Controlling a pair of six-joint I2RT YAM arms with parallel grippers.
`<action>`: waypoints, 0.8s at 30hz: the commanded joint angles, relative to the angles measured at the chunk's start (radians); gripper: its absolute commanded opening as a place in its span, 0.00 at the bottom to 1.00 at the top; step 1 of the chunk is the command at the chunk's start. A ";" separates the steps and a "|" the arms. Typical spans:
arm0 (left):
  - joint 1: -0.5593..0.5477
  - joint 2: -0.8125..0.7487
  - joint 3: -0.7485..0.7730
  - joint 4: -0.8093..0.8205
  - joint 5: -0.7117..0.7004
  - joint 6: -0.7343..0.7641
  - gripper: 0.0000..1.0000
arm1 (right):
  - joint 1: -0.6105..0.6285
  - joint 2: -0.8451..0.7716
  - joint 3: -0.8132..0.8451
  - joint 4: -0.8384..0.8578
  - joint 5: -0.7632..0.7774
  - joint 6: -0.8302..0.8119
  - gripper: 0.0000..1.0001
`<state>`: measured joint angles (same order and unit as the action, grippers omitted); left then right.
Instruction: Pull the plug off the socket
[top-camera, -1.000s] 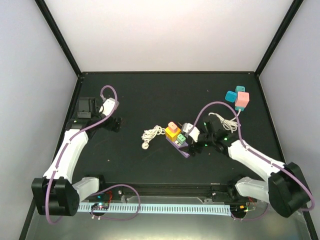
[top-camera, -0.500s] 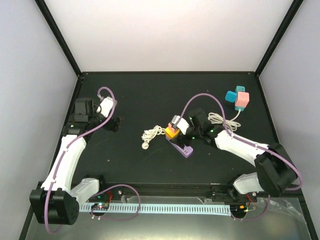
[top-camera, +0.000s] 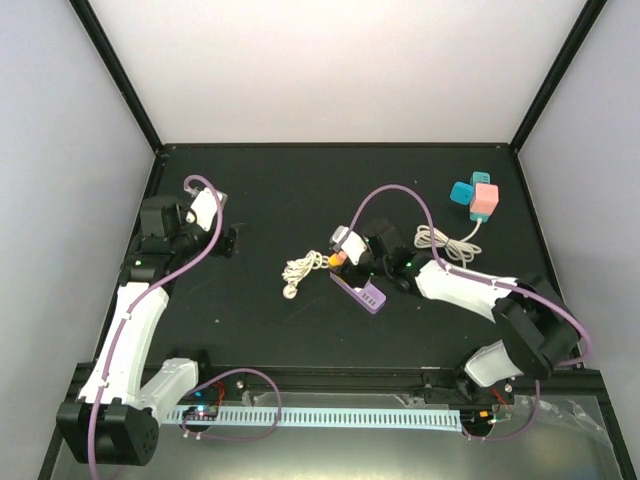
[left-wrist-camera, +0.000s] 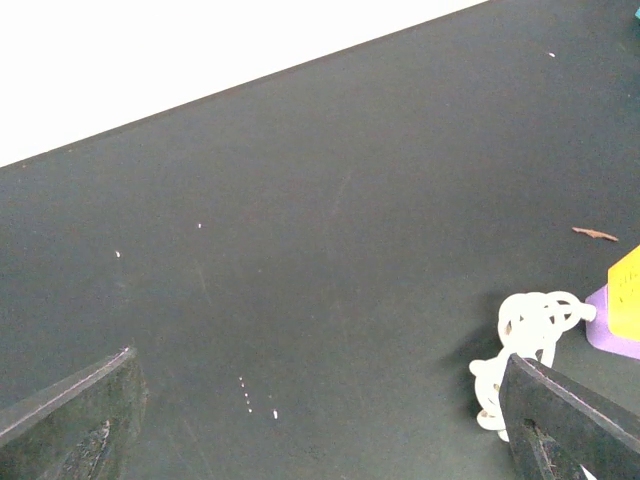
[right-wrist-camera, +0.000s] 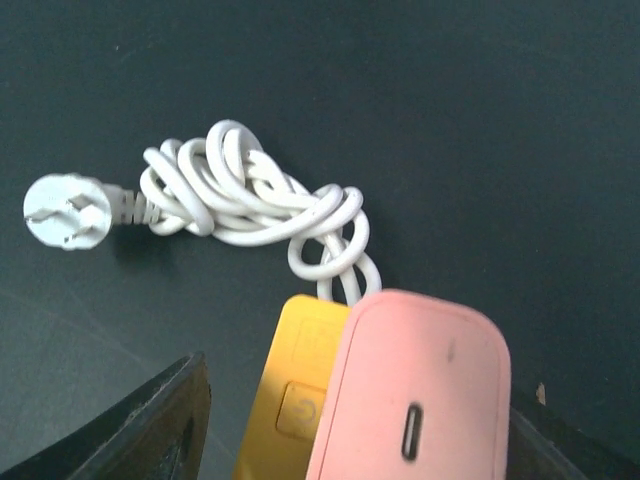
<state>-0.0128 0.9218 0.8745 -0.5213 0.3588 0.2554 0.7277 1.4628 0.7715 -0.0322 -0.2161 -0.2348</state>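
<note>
In the right wrist view a pink plug (right-wrist-camera: 415, 390) sits in a yellow socket block (right-wrist-camera: 300, 385), and a white coiled cord (right-wrist-camera: 240, 195) leads off it to a round white plug (right-wrist-camera: 65, 212). My right gripper (right-wrist-camera: 350, 430) is open, with its jaws on either side of the pink plug and the left jaw well clear of it. In the top view the right gripper (top-camera: 345, 256) covers most of the socket block (top-camera: 336, 260). My left gripper (top-camera: 226, 242) is open and empty, far left of the cord (top-camera: 300, 268).
A purple strip (top-camera: 364, 294) lies just in front of the socket block. A teal and pink adapter cluster (top-camera: 476, 197) with its own white cord (top-camera: 440, 240) sits at the back right. The left wrist view shows the cord (left-wrist-camera: 525, 345) and bare black mat (left-wrist-camera: 300, 250).
My right gripper has moved left and forward, onto the socket block and over the pink plug, hiding the green plug. My left arm has drawn back slightly to the left.
</note>
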 joint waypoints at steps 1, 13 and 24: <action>-0.004 -0.010 -0.007 0.043 0.006 -0.024 0.99 | 0.021 0.036 0.008 0.119 0.009 0.042 0.65; -0.004 0.002 0.007 0.038 0.025 -0.009 0.99 | 0.045 0.088 0.063 0.164 0.032 0.063 0.79; -0.006 0.010 0.008 0.049 0.041 -0.027 0.99 | 0.020 -0.169 -0.061 -0.067 0.140 -0.051 1.00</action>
<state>-0.0139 0.9253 0.8726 -0.4995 0.3691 0.2466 0.7605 1.3350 0.7635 -0.0071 -0.1478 -0.2386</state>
